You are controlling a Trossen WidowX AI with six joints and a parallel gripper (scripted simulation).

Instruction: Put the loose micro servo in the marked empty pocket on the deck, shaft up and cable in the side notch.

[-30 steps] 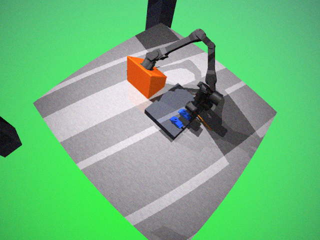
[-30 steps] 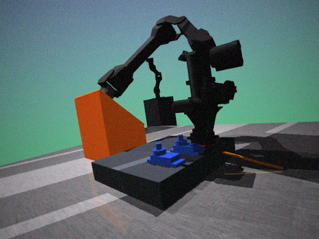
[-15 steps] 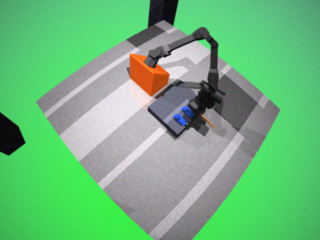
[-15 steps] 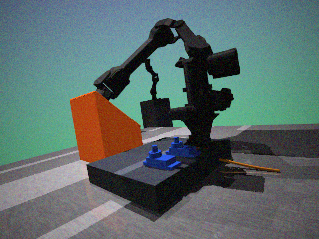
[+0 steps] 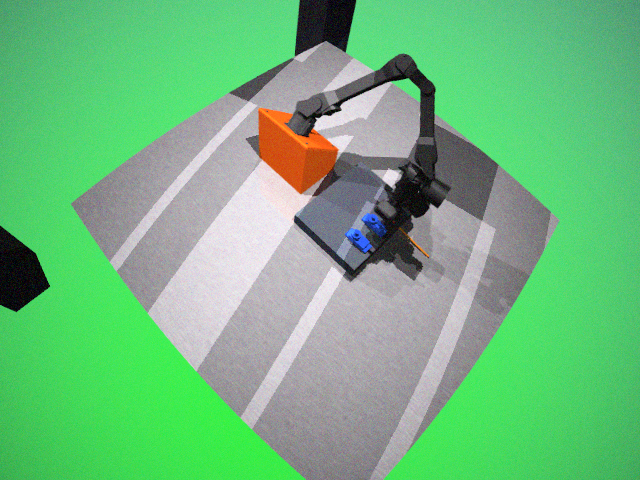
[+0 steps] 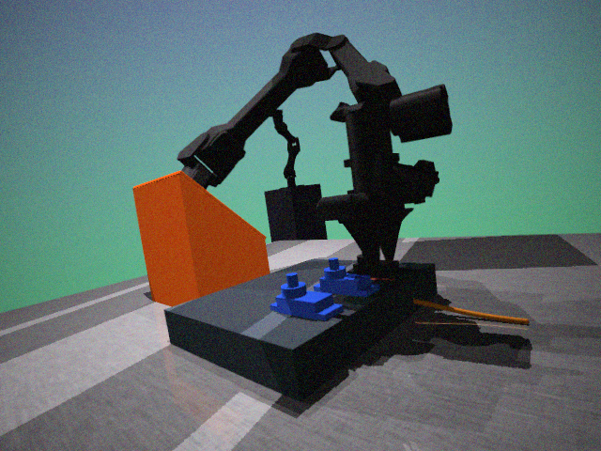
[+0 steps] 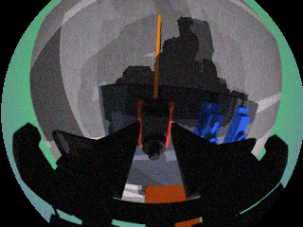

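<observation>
The loose servo point(image 6: 376, 268) point(image 7: 155, 113) is black and sits low in the red-outlined pocket point(image 7: 140, 118) of the dark deck point(image 5: 323, 219) point(image 6: 227, 310), with its shaft up. It looks level; its ears and the pocket floor are too dark to judge. Its orange cable point(image 5: 416, 243) point(image 6: 475, 312) point(image 7: 158, 52) runs out over the deck's side at the notch and past the edge. My gripper point(image 6: 379, 258) point(image 7: 155, 125) is slightly open, its fingertips just outside either side of the servo body. In the top view the arm hides the servo and fingertips.
Two blue servos point(image 5: 358, 240) point(image 6: 305, 302) point(image 7: 238, 124) stand in the deck beside the pocket, the nearer one close to my fingers. The orange block point(image 5: 281, 149) point(image 6: 164, 238) carrying the arm's base stands behind the deck. A dark pedestal point(image 6: 296, 213) stands in the background.
</observation>
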